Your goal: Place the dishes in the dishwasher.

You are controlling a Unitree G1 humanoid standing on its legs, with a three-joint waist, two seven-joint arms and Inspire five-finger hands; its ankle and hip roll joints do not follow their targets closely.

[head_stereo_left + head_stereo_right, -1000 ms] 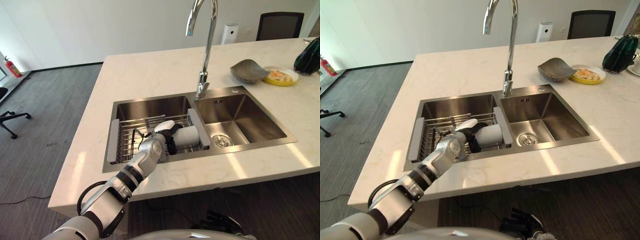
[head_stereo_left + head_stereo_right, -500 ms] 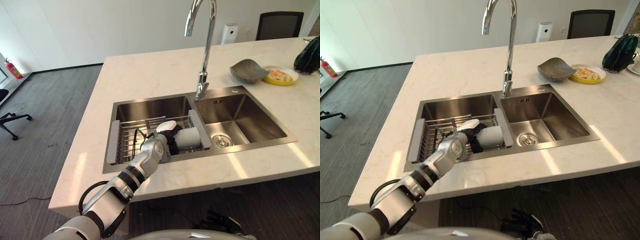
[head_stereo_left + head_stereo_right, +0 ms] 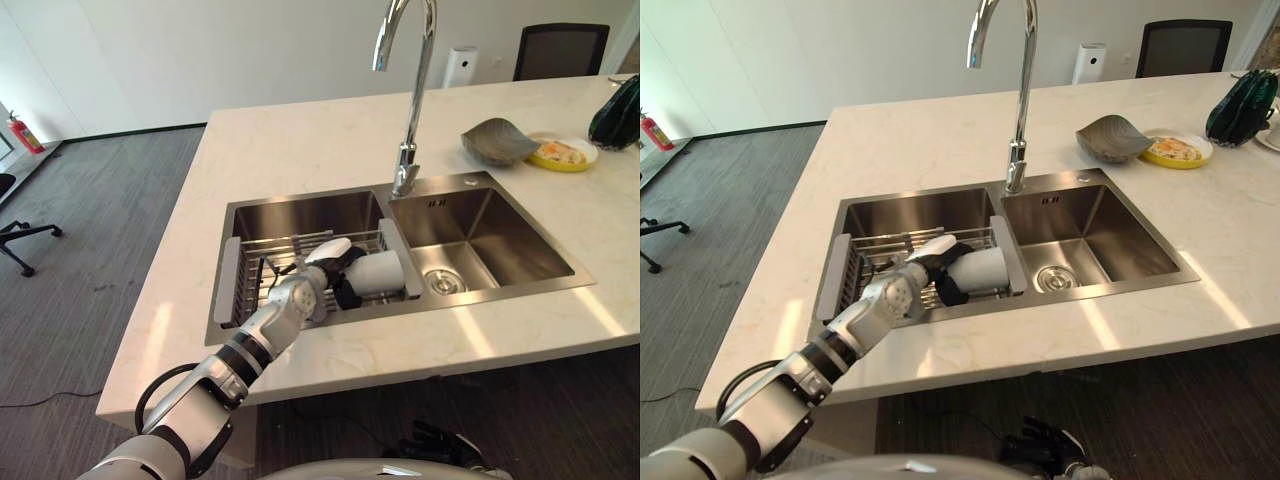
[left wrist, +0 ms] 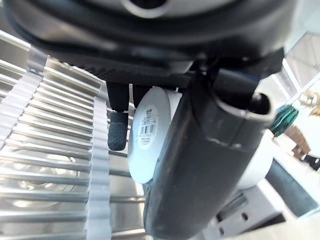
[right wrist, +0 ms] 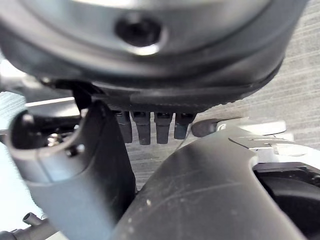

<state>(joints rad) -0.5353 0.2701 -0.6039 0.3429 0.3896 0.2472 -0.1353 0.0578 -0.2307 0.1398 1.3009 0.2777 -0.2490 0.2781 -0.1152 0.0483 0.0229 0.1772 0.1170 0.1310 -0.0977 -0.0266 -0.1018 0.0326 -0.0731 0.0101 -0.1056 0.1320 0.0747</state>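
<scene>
the marble counter (image 3: 300,150) carries a double steel sink (image 3: 480,235) with a tall faucet (image 3: 408,90) at its twelve o'clock edge. a wire rack (image 3: 262,272) sits across the left basin. a grey bowl (image 3: 497,140) and a yellow plate (image 3: 562,152) lie on the counter at two o'clock from the sink. a white cup (image 3: 375,272) lies on its side at the rack's three o'clock end. the left hand (image 3: 318,285) has its thumb and fingers (image 4: 118,131) curled round the cup. the right hand (image 5: 150,127) hangs low, fingers straight and relaxed.
</scene>
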